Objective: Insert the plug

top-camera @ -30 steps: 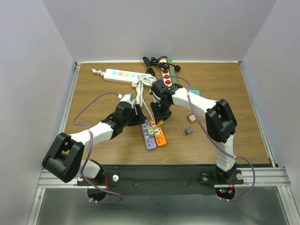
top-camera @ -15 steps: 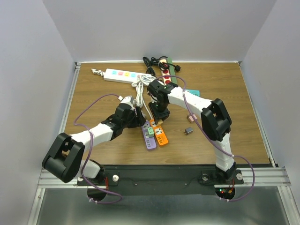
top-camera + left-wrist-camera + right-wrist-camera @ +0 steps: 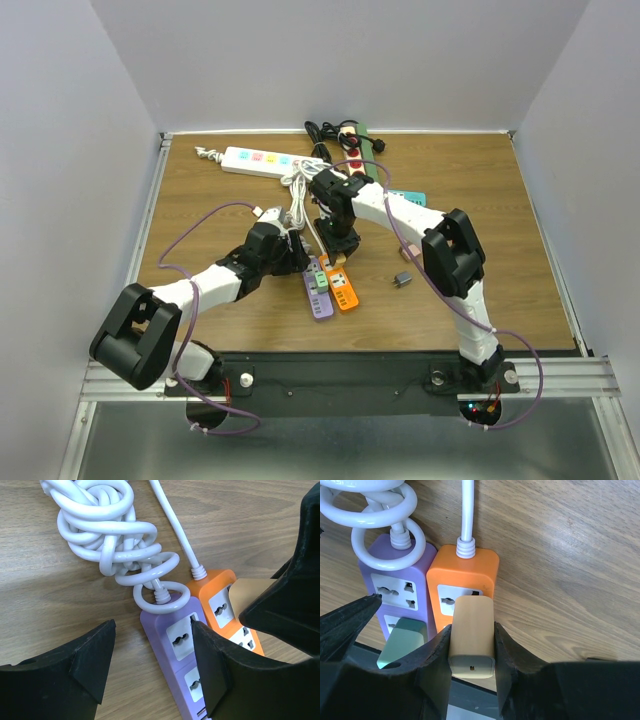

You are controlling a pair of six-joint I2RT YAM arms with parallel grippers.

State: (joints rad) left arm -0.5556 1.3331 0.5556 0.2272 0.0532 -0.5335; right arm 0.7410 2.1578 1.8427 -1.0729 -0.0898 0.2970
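An orange power strip (image 3: 470, 567) lies beside a purple power strip (image 3: 395, 577) on the wooden table; both show in the top view, orange (image 3: 343, 291) and purple (image 3: 318, 290). My right gripper (image 3: 471, 632) is shut on a tan plug adapter (image 3: 472, 620) and holds it over the orange strip's first socket. A green plug (image 3: 402, 640) sits in the purple strip. My left gripper (image 3: 153, 627) is open. It straddles the cord end of the purple strip (image 3: 175, 625), its right finger (image 3: 215, 670) over the seam with the orange strip (image 3: 220, 590).
A coiled white cord (image 3: 110, 535) lies just behind the two strips. A white power strip (image 3: 258, 160), a red and green strip (image 3: 355, 160) and black cable (image 3: 322, 135) lie at the back. Small adapters (image 3: 403, 280) lie right of the orange strip.
My right arm has swung a little to the left, with the tan plug still in the gripper over the orange strip. The left arm has barely moved.
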